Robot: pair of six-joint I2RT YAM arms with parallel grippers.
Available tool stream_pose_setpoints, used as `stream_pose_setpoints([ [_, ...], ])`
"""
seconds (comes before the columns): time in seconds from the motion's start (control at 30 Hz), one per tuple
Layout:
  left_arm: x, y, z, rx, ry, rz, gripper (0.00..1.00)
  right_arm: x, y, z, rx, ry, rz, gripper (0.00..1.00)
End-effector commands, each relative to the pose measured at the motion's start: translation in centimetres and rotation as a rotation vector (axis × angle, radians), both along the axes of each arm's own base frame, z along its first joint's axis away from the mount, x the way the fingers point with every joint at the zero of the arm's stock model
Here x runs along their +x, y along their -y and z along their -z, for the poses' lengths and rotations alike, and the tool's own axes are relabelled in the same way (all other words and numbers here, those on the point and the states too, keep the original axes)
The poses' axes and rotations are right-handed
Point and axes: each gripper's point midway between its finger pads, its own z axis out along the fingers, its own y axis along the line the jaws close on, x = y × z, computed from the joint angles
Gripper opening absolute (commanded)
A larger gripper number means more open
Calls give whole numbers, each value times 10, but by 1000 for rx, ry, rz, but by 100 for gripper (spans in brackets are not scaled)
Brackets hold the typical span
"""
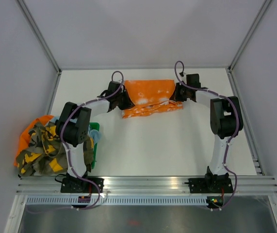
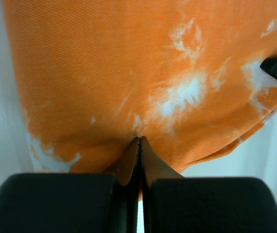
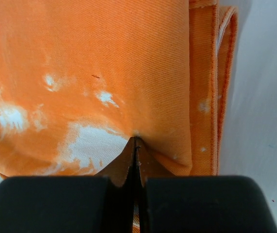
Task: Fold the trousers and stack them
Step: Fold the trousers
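**Top external view: both ends pinched**

By the table's (image 1: 172, 145) left edge, on my near side, sits a camouflage heap (image 1: 41, 153). Toward the far edge lie the folded orange trousers (image 1: 150, 97). My left gripper (image 1: 126, 100) nips their left end and my right gripper (image 1: 176, 93) nips their right end, jaws pressed together on the cloth.

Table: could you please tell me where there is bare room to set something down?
The widest bare patch of table lies between the left arm and right arm, from the trousers to the front rail. A smaller one sits in the far left corner. The near left is crowded by the clothes pile.
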Motion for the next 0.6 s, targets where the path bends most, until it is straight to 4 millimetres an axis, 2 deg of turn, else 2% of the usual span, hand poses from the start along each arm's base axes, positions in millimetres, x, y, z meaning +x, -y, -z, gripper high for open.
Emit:
stream_pose_setpoints([
  [0.0, -26, 7, 29, 40, -77, 45, 2, -13, 15, 33, -103, -73, -12, 0],
  [0.07, -29, 8, 29, 40, -78, 63, 2, -7, 16, 24, -110, -53, -13, 0],
  [0.13, -27, 9, 15, 36, -50, 79, 2, -3, 15, 6, -112, -22, -19, 0],
  [0.17, -28, 7, 11, 54, -44, 94, 2, 4, 15, -13, -109, 15, -18, 0],
  [0.2, -23, 9, -10, 51, -3, 99, 2, 5, 15, -22, -110, 27, -21, 1],
  [0.23, -20, 6, -21, 69, 27, 108, 3, 13, 14, -39, -109, 62, -20, 4],
  [0.27, -21, 3, -30, 86, 31, 110, 6, 14, 15, -55, -111, 84, -17, 14],
  [0.3, -13, 3, -59, 87, 95, 103, 11, 18, 15, -65, -114, 103, -10, 20],
  [0.33, -12, 1, -71, 100, 125, 108, 13, 27, 17, -84, -121, 142, 4, 29],
  [0.37, -12, -1, -81, 110, 139, 107, 18, 28, 19, -95, -128, 156, 9, 49],
  [0.4, -7, -2, -104, 105, 190, 99, 33, 30, 20, -103, -134, 169, 14, 55],
  [0.43, -6, -3, -112, 110, 211, 106, 42, 37, 20, -118, -136, 200, 16, 61],
  [0.47, -3, -4, -123, 113, 232, 105, 52, 38, 21, -121, -144, 197, 20, 71],
  [0.5, 1, -8, -129, 125, 248, 92, 67, 40, 21, -125, -148, 204, 17, 76],
  [0.57, 10, -20, -136, 165, 269, 59, 80, 46, 23, -133, -161, 222, 19, 89],
])
